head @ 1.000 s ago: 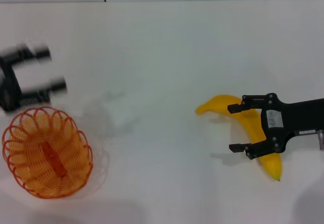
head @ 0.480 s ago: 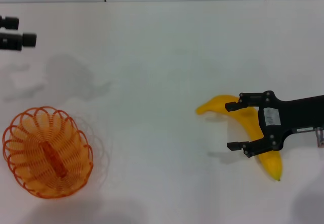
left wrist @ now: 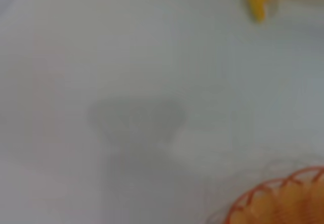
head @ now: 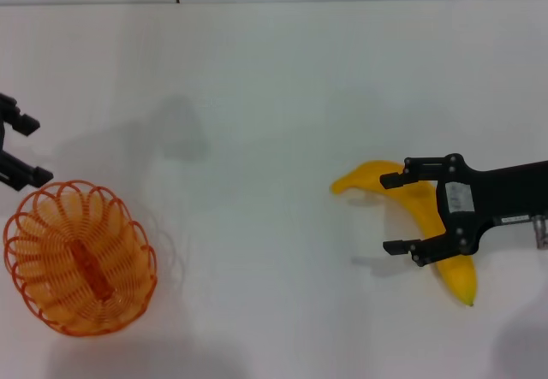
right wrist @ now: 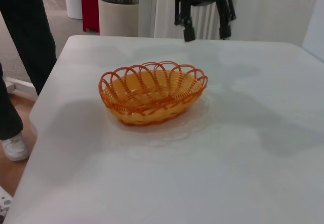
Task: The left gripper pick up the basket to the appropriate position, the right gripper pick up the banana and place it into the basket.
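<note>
**A:** Your left gripper [head: 19,148], the black two-fingered claw, has swung back from the table's far side and now hangs jaws apart just beyond the shallow orange wire basket [head: 80,257]. It holds nothing; the basket sits unlifted near the table's left edge.

**B:** And the right?

**A:** Your right gripper [head: 409,215] hasn't moved: open, hovering above the curved bright-yellow banana [head: 407,199] without clamping it. You have broad bare white table [head: 274,97] between basket and banana.

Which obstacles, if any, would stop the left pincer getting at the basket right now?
Probably none: the left pincer, open, hangs just beyond the basket rim, with nothing between them. The banana lies far off.
</note>
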Controlling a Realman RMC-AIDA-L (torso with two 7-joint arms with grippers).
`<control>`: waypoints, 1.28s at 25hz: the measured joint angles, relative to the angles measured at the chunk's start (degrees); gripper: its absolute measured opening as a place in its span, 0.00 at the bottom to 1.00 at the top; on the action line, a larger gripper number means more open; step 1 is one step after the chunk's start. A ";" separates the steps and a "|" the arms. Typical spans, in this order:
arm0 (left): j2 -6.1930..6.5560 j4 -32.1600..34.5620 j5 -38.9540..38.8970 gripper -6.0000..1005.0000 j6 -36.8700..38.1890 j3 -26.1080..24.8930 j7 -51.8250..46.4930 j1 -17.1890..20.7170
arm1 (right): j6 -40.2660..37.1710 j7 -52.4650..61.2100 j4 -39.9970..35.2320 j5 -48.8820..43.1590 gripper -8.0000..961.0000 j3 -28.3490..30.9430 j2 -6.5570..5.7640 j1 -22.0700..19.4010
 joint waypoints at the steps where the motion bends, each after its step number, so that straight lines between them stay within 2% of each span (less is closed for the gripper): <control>1: -0.36 -0.07 1.30 0.81 -0.06 0.16 -0.01 -0.35 | 0.00 -0.07 0.00 0.00 0.93 -0.02 0.01 0.09; 7: -4.17 -0.80 7.98 0.81 -2.50 0.01 2.55 -2.03 | 0.00 -0.12 0.08 0.01 0.93 -0.07 0.08 0.46; 14: -6.67 -5.56 9.72 0.80 -8.10 -0.11 5.89 -3.30 | 0.00 0.10 0.09 -0.01 0.93 -0.07 0.09 0.32; 19: -6.64 -8.55 8.13 0.80 -9.66 -0.36 8.11 -3.26 | 0.00 0.11 0.09 0.03 0.93 -0.06 0.03 0.08; 26: -4.61 -12.89 5.55 0.79 -10.80 -1.09 9.09 -3.20 | -0.01 0.20 0.09 -0.01 0.93 -0.07 0.00 -0.08; 32: -4.46 -13.65 7.10 0.79 -11.04 -0.79 8.49 -3.34 | -0.17 0.22 0.09 -0.15 0.93 -0.07 -0.09 0.06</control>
